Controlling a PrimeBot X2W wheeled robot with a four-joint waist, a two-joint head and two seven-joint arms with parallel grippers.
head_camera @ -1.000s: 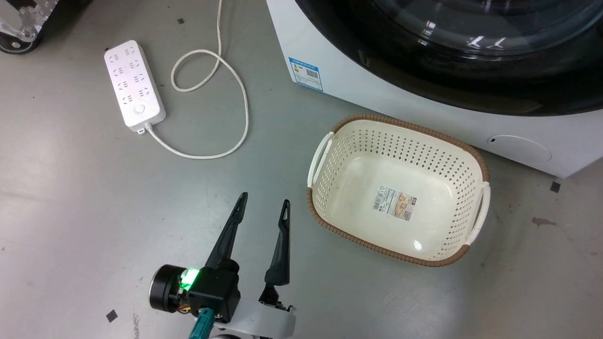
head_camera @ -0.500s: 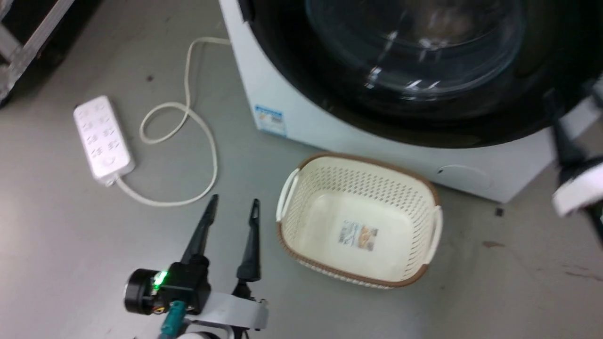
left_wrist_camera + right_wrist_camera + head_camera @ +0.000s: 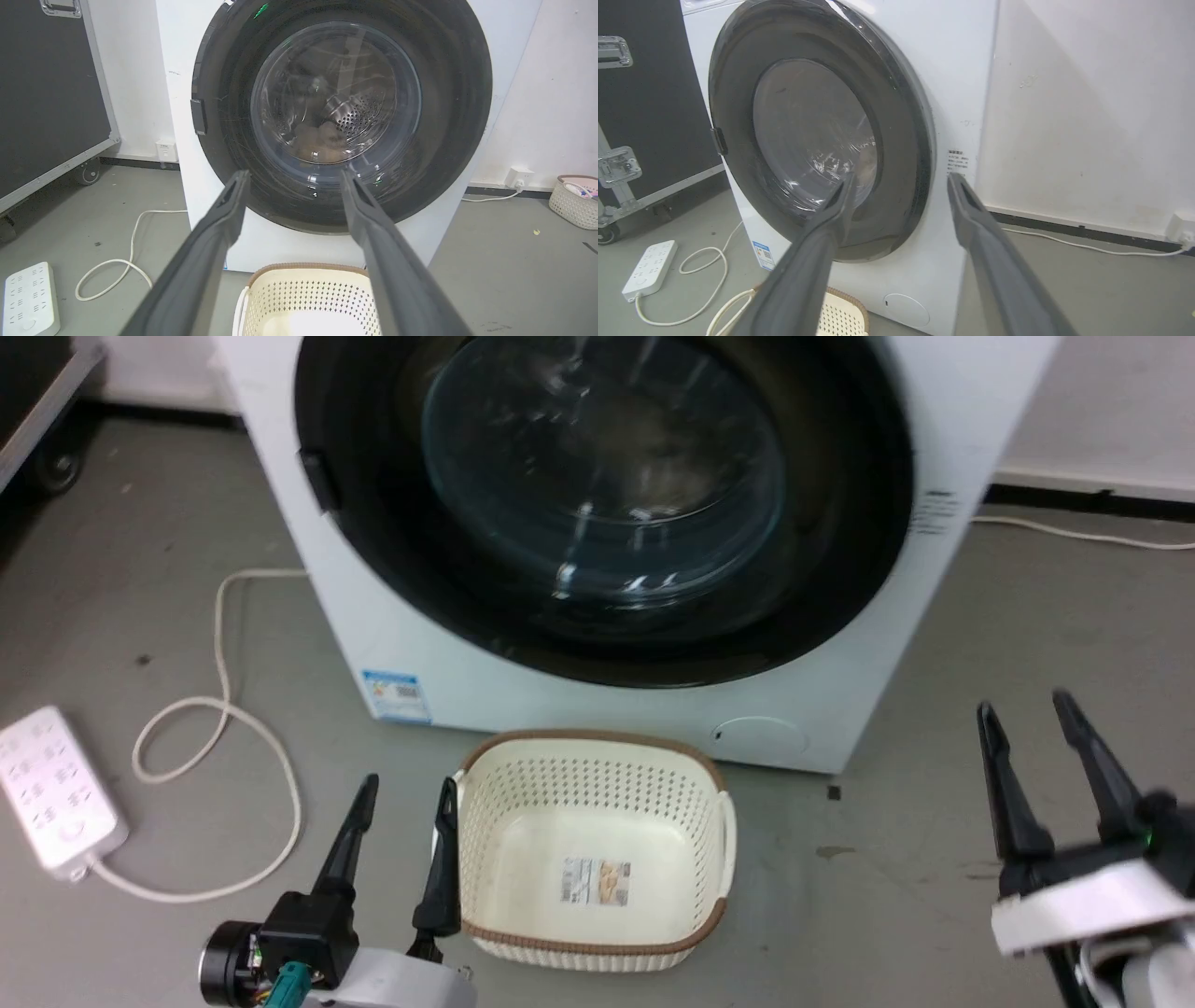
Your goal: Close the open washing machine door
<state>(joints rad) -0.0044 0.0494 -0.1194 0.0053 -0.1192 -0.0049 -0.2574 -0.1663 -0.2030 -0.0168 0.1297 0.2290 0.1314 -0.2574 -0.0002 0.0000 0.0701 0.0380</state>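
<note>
Grey concrete floor point(image 3: 1027, 616) carries white washing machine point(image 3: 485, 691) w/ cream perforated basket point(image 3: 588, 739) just in front, white power strip point(image 3: 51, 793) & looped cord point(image 3: 218, 644) at left, black wheeled case point(image 3: 46, 93) beyond.

Test lab: bare floor point(image 3: 1027, 616), wheeled flight case point(image 3: 46, 93), washing machine point(image 3: 373, 639).

White washing machine point(image 3: 392, 635), black-rimmed door point(image 3: 840, 523), cream dotted basket point(image 3: 597, 779) with brown trim.

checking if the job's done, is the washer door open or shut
Shut, it seems: the washing machine door lies flush on the washing machine front. Latched: cannot tell.
</note>
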